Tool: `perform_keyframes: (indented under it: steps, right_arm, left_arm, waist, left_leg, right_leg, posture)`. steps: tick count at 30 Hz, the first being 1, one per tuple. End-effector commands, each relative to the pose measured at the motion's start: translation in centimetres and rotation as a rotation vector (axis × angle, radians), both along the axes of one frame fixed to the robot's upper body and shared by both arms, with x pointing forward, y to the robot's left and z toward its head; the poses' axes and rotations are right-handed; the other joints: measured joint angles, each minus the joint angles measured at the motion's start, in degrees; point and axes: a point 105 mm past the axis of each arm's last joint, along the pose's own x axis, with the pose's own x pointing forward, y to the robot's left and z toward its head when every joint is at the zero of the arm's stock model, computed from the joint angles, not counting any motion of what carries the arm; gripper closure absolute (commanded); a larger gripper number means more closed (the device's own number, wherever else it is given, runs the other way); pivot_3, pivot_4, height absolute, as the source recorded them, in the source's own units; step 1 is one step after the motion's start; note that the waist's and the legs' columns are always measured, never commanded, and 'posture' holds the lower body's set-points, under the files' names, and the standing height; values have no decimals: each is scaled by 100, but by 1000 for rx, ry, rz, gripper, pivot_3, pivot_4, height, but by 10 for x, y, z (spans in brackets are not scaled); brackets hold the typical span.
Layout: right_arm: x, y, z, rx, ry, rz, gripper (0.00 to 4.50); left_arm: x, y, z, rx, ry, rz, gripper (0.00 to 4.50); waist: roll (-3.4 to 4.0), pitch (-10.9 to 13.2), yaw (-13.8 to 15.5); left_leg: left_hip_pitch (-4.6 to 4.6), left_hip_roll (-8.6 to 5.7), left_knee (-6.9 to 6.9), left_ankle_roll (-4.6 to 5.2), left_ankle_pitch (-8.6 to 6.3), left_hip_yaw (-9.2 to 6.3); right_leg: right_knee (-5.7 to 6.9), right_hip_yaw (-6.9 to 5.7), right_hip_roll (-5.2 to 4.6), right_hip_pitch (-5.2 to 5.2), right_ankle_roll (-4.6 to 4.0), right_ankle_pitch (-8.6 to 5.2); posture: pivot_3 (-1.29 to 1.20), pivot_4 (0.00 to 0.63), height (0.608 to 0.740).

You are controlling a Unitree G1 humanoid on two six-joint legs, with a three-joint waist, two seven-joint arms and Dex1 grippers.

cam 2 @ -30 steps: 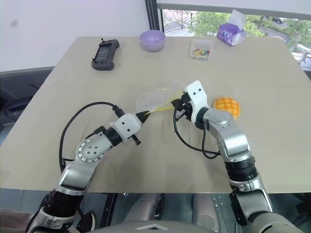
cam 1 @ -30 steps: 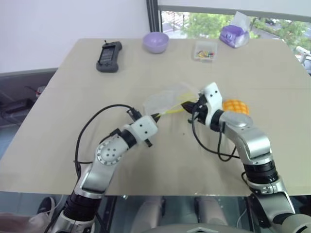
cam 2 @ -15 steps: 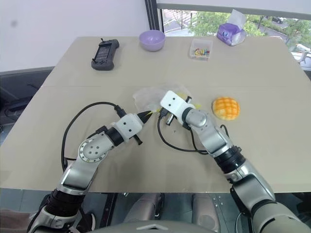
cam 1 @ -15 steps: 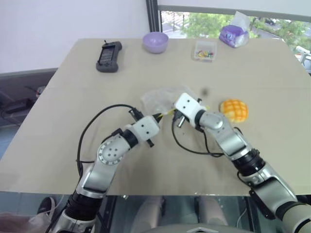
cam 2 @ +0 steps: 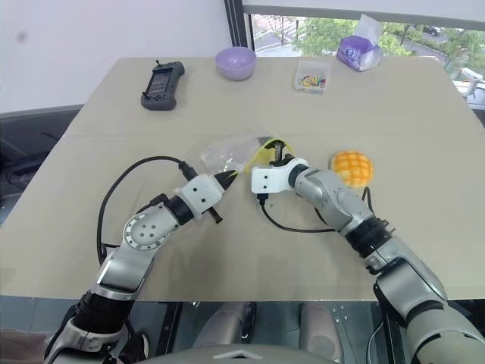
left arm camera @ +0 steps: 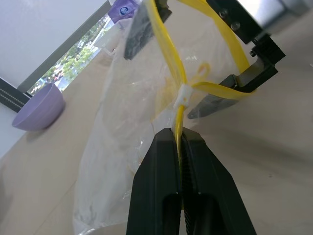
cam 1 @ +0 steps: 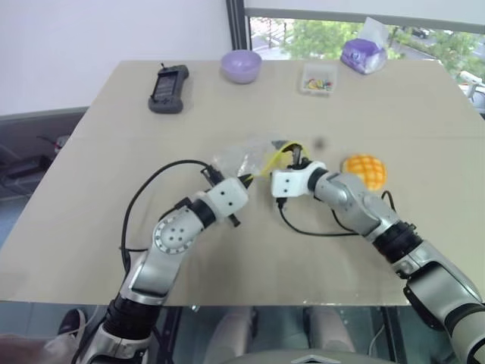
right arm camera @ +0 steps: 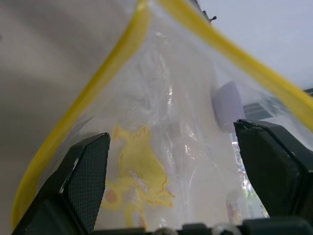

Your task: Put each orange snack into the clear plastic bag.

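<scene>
The clear plastic bag (cam 1: 241,155) lies crumpled at mid-table, its yellow strip (left arm camera: 177,73) pulled into an open loop. My left gripper (left arm camera: 179,136) is shut on that strip at one end of the mouth. My right gripper (cam 1: 292,157) stands open with both fingers inside the bag's mouth, spreading it; in the right wrist view the fingers (right arm camera: 88,181) sit wide apart with yellow-printed film between them. The orange snack (cam 1: 365,171), a domed bun with a grid top, rests on the table just right of my right arm, apart from the bag.
Along the far edge stand a black handheld controller (cam 1: 168,87), a lilac bowl (cam 1: 241,64), a small clear box of colourful bits (cam 1: 319,78) and a purple tissue pack (cam 1: 364,53). Black cables trail from both wrists over the near table (cam 1: 114,152).
My right gripper has rolled over, shifted left toward the bag and gone from shut to wide open inside its mouth. The bag's yellow rim now forms a loop. My left gripper held still.
</scene>
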Motion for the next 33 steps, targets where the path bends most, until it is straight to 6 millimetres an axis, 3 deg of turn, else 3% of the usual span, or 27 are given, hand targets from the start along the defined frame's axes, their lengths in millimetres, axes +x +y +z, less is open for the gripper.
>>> perform_keyframes:
  steps: [1,6,11,17,22,27,33]
  right_arm:
    - [-1,4,10,-1,-58,29,41]
    - [1,4,16,30,-90,28,41]
    - [-6,14,7,20,-56,89,41]
    - [28,-29,5,10,-41,-181,41]
    - [40,-55,4,-14,-36,-308,41]
    - [35,-51,4,-3,-26,-274,41]
    - [1,-21,14,99,53,15,41]
  left_arm:
    - [0,-3,12,-7,-56,-19,4500]
    - [1,-6,13,-12,-63,-30,4500]
    - [1,-12,13,-17,-66,-54,4500]
    - [0,-11,16,-29,-70,-58,4500]
    - [0,-9,17,-29,-71,-50,4500]
    - [1,-9,16,-28,-71,-46,4500]
    - [2,-6,15,-21,-71,-32,4500]
  waist:
    - [0,0,4]
    - [0,0,5]
    - [0,0,-2]
    - [0,0,18]
    - [-1,0,11]
    - [0,0,9]
    - [-1,0,10]
  left_leg:
    - [0,0,0,0,0,0]
    - [0,0,0,-1,0,0]
    - [1,0,0,-1,1,1]
    - [1,-1,1,-2,1,0]
    - [1,-1,2,-3,2,0]
    - [1,-1,2,-3,2,0]
    - [0,-1,2,-3,2,0]
  right_leg:
    - [0,0,0,0,0,0]
    - [0,1,0,0,0,0]
    - [0,1,0,1,0,0]
    - [3,1,0,1,0,0]
    - [4,1,0,2,0,0]
    - [5,2,0,2,0,0]
    - [4,1,0,2,0,0]
  posture:
    - [0,150,740]
    - [0,150,740]
    - [0,150,740]
    - [0,150,740]
    - [0,150,740]
    - [0,150,740]
    - [0,150,740]
